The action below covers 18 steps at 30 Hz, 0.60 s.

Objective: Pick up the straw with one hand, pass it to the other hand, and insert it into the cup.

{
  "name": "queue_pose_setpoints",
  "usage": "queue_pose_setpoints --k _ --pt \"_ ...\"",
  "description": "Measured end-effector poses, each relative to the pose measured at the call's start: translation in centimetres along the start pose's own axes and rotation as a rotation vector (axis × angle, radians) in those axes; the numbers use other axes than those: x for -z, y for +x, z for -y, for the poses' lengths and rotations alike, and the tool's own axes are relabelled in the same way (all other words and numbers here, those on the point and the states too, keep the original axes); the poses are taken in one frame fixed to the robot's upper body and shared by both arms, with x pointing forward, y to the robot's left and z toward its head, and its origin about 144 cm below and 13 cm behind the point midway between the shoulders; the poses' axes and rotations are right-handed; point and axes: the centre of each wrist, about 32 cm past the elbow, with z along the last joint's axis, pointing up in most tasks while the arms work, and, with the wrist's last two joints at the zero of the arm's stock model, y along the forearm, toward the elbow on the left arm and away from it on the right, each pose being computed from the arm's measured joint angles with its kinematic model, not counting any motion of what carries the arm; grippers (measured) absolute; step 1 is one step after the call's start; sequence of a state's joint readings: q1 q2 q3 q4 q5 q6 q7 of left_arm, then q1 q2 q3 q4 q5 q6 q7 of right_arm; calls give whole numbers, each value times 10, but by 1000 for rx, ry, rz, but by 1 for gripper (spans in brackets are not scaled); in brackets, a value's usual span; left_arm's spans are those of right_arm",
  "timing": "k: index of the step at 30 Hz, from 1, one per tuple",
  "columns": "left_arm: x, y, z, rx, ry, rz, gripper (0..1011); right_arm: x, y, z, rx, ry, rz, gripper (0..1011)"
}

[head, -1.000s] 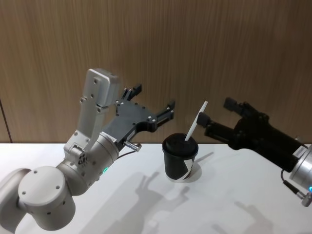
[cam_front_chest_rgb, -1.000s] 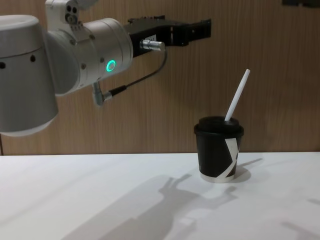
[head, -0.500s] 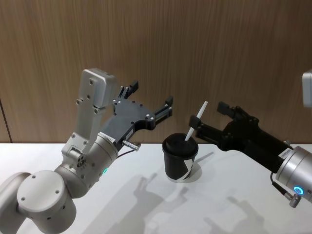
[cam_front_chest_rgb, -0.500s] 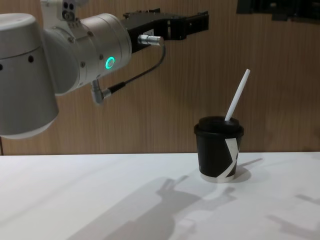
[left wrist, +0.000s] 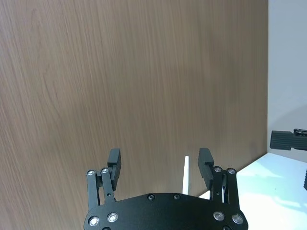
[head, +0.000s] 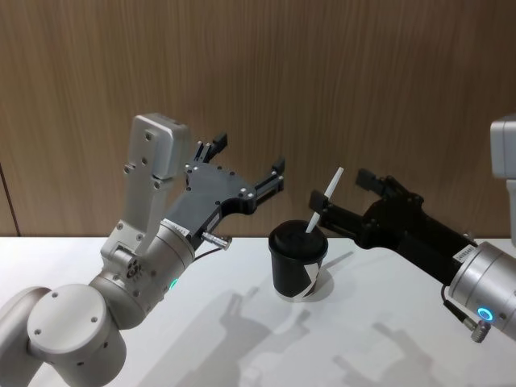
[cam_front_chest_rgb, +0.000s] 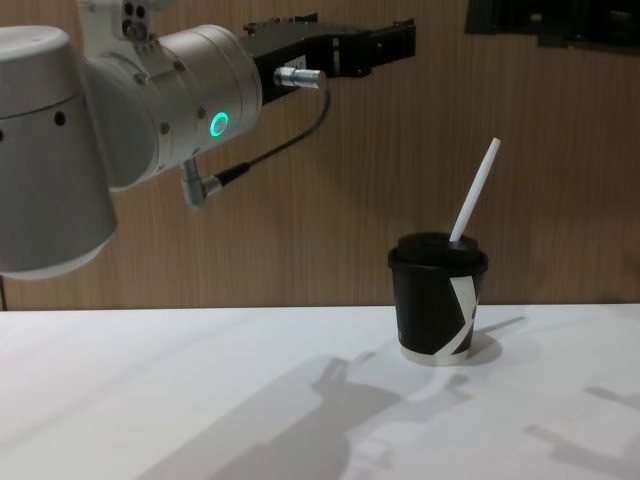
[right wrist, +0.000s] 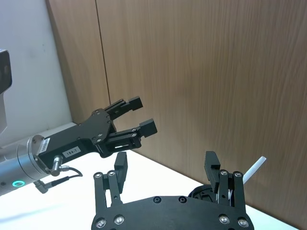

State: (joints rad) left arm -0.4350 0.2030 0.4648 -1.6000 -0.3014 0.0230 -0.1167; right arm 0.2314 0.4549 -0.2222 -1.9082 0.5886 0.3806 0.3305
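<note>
Leaning in the cup (head: 297, 264) on the tabletop (head: 242, 339), the straw (head: 322, 201) pokes through the lid. Left end effector (head: 246, 165) hangs spread above-left; right end effector (head: 343, 189) hangs spread by the straw's top, gripping nothing.

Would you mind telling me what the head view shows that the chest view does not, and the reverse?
The head view alone shows the right gripper whole, its fingers open and level with the straw's upper part, plus the top of the cup's lid.

The chest view shows the cup from lower down, its base on the white table.

Both show the straw standing tilted in the cup and the left gripper open, raised to the cup's left.
</note>
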Motion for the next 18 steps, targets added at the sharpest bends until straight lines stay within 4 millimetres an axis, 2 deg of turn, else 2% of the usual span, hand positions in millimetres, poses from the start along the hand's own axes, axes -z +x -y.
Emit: queue_pose_setpoints --k 18 --pt "0 0 -1 -4 -3 0 1003 1 -1 -2 5 -1 0 1001"
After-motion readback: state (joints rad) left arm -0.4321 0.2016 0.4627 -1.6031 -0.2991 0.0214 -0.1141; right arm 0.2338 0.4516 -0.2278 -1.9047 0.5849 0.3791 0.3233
